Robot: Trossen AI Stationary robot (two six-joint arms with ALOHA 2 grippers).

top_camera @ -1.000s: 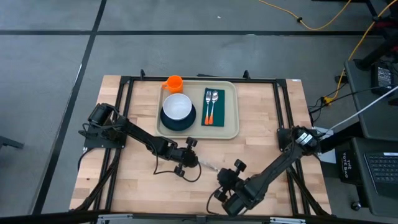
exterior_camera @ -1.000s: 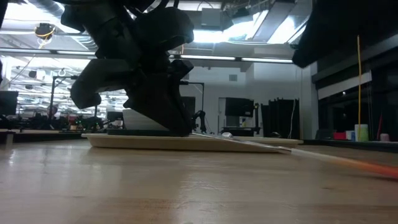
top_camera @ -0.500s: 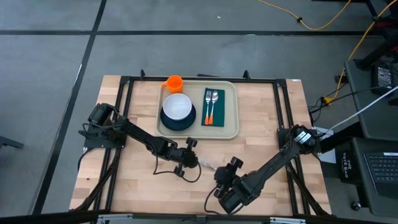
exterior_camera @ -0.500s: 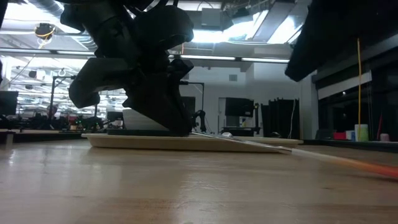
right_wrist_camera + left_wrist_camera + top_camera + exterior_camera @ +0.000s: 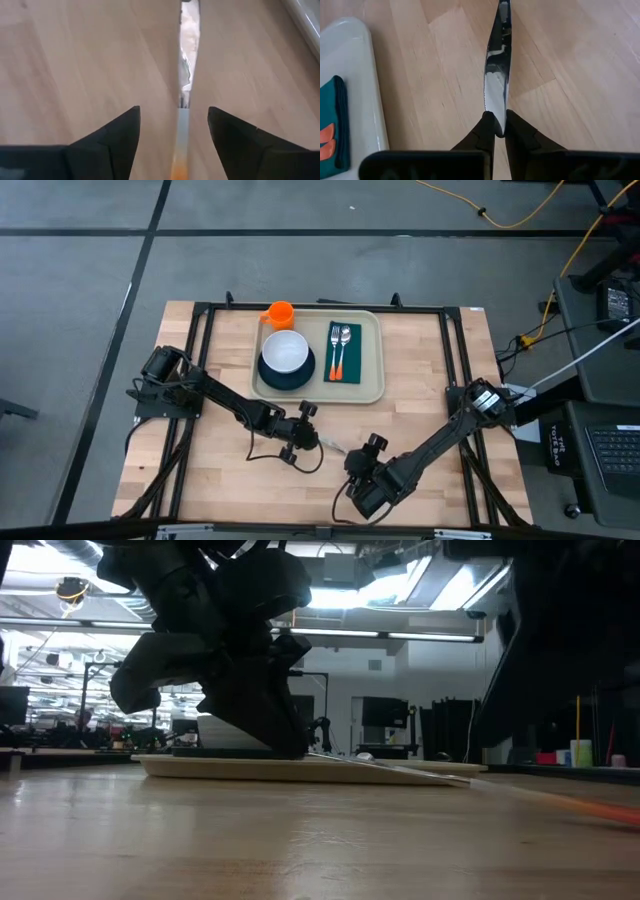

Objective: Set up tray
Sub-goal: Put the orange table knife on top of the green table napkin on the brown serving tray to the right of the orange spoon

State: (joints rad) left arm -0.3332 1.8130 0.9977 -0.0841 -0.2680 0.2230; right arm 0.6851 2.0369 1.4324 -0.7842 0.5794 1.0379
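A knife [image 5: 335,447] with a silver blade and an orange handle is held just above the wooden table, near of the beige tray [image 5: 372,360]. My left gripper [image 5: 310,438] is shut on the blade's end. My right gripper [image 5: 174,108] is open, its fingers on either side of the knife's handle [image 5: 181,142] without touching it. On the tray are a white bowl [image 5: 286,352] on a dark plate and a green napkin [image 5: 343,353] with a fork and a spoon. An orange cup [image 5: 279,313] stands at the tray's far left corner. My left gripper pinches the free end of the knife's blade [image 5: 495,107] between its two fingertips. The fingers lie along the knife, coming from the table's left and slanting down. The blade runs straight away from them [image 5: 390,768] toward the handle, low over the table.
A black cable [image 5: 270,455] loops in the air beside the left gripper. A dark metal frame [image 5: 200,330] runs along the table's left, far and right sides. Bare wood lies on both sides of the tray and along the near edge.
My right arm has shifted a little toward the table's left, closer to the knife and the left gripper. The knife and my left gripper have stayed where they were.
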